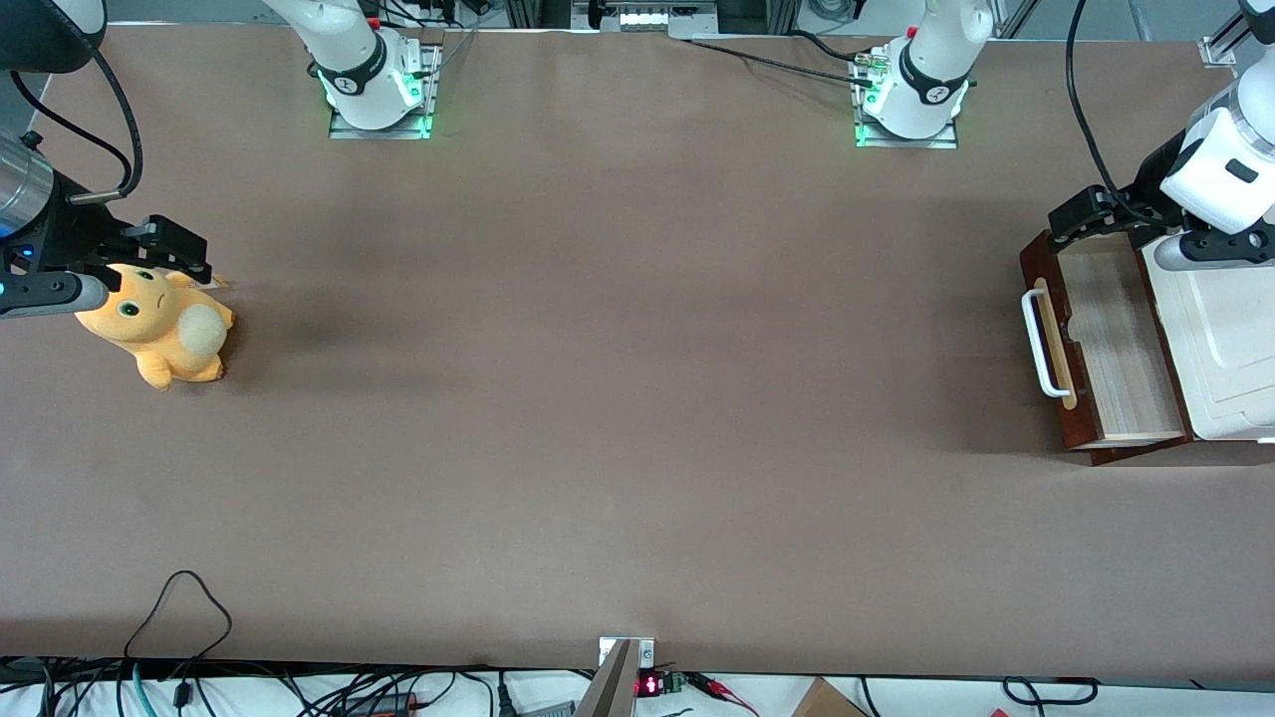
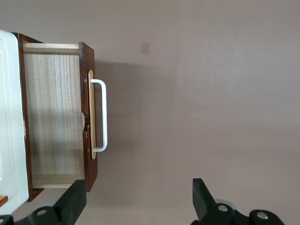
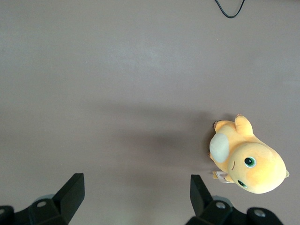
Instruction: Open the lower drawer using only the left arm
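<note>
The lower drawer (image 1: 1116,339) stands pulled out of the cabinet at the working arm's end of the table, its pale wood inside showing bare. Its dark red-brown front (image 1: 1078,430) carries a white bar handle (image 1: 1036,344). The left arm (image 1: 1220,164) reaches over the cabinet's white top (image 1: 1220,339). Its black gripper (image 1: 1074,224) hangs open above the drawer's corner farthest from the front camera, holding nothing. In the left wrist view the gripper (image 2: 137,194) is apart from the handle (image 2: 104,115) and the drawer (image 2: 54,112), with one finger (image 2: 75,199) beside the front's end.
An orange plush toy (image 1: 159,319) lies at the parked arm's end of the table, also in the right wrist view (image 3: 246,157). Two arm bases (image 1: 379,90) sit at the table edge farthest from the front camera. Cables (image 1: 179,607) trail at the nearest edge.
</note>
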Robot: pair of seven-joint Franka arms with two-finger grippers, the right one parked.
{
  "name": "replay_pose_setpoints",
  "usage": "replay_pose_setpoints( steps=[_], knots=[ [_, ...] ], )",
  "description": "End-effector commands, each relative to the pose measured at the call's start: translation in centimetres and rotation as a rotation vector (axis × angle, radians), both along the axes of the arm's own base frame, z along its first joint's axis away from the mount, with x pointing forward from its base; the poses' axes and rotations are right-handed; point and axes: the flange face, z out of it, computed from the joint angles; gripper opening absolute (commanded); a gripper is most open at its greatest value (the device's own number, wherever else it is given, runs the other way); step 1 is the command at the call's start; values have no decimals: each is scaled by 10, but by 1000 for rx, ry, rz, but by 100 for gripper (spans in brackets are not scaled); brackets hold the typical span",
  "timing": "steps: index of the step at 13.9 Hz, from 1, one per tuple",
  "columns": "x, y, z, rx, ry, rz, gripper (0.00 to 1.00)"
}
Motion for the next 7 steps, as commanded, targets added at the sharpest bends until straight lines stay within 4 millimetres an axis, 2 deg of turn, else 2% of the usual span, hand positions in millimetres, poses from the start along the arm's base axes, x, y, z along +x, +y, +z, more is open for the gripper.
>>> replay_pose_setpoints(
  steps=[1,7],
  knots=[
    [-3,3,3,-27,-18,-39,100],
    [-2,2,5,-15,-23,-49,100]
  ],
)
